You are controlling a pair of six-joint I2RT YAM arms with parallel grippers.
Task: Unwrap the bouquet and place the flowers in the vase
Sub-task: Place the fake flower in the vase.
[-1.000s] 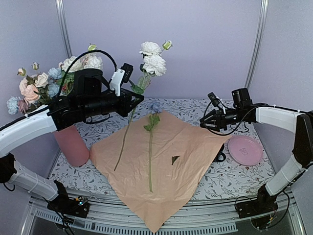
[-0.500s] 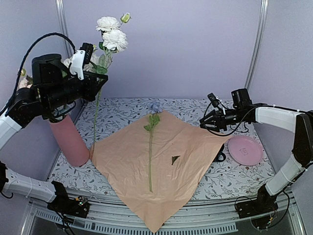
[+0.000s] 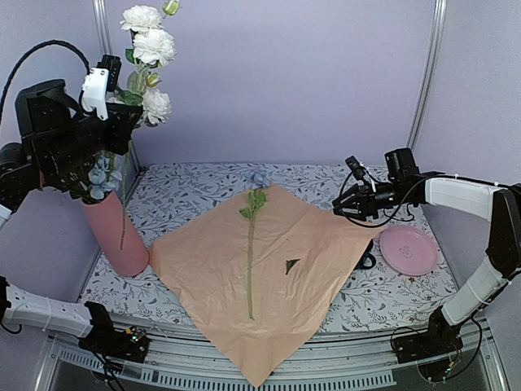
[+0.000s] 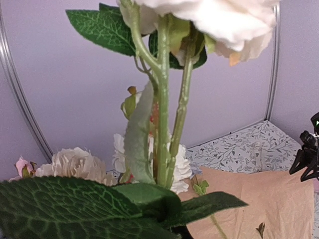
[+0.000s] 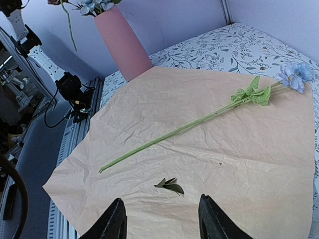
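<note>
Holding a cream-white flower (image 3: 147, 47) high over the table's left side, the left fingers (image 3: 122, 134) are closed tight on its green stem just below the leaves. The stem hangs straight down from that grip. Seen from the right wrist, its lower end dangles in the air just beside the vase (image 3: 119, 238), outside the rim rather than in it. The vase stands upright on the table (image 3: 391, 303) by the left edge of the wrapping paper (image 3: 326, 269), with pale blue and pink blooms (image 3: 98, 181) showing at its mouth, partly hidden behind the left arm.

The wrapping paper lies unfolded and flat, peach side up, one corner hanging over the near edge of the table. A single blue flower (image 3: 259, 176) lies on it, bloom toward the back wall and stem pointing toward the arms' bases. A small loose leaf (image 3: 291, 265) rests on the paper just to the right of that stem.

The right fingers (image 3: 340, 204) hover above the paper's right corner, parted about halfway and holding nothing. A pink plate (image 3: 407, 250) sits flat on the table just beyond that corner.
</note>
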